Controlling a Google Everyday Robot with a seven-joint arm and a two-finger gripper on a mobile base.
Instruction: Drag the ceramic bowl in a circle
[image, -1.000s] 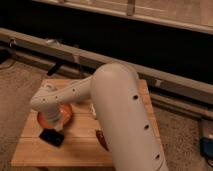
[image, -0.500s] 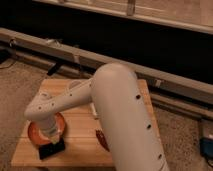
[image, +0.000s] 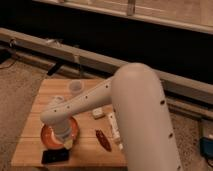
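Wooden surface (image: 85, 155) on a speckled floor, with a dark wall and a metal rail behind. Ceramic bowl (image: 47, 134) sits on the surface's front-left part, orange-red and glossy inside. Gripper (image: 64, 141) reaches down into the bowl from above and hides most of its middle; can't tell whether it's spread or closed. Black flat object (image: 55, 156) lies just in front of the bowl, touching or nearly so. Dark red elongated item (image: 104, 140) lies right of the bowl, apart from it. White cup (image: 76, 88) stands behind the bowl, well apart. White arm (image: 142, 115) fills the area right of the bowl.
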